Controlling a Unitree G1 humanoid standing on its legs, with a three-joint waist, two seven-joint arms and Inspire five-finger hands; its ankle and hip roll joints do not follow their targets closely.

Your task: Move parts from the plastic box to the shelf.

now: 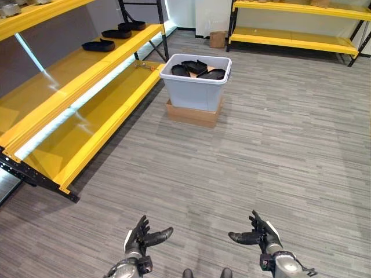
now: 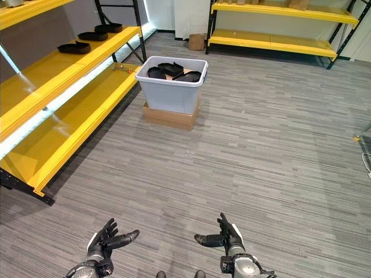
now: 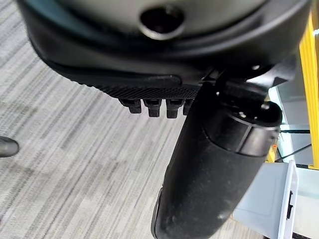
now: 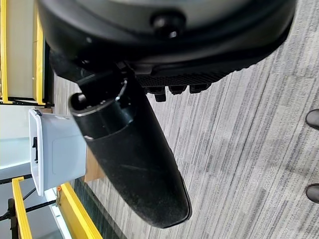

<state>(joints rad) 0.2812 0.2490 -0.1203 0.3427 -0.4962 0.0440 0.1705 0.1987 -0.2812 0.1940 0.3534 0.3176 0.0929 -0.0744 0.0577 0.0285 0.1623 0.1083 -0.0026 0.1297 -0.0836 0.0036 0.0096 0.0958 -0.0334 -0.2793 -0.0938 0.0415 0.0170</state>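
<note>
The black parts (image 1: 197, 69) in the plastic box (image 1: 194, 92) overlap in a heap, so their shapes and number cannot be told; the box hides most of the cardboard base (image 1: 191, 114) under it; the yellow shelf (image 1: 75, 110) runs off the left edge; small items on its top level (image 1: 10, 8) are cut by the upper edge and too small to make out.
</note>
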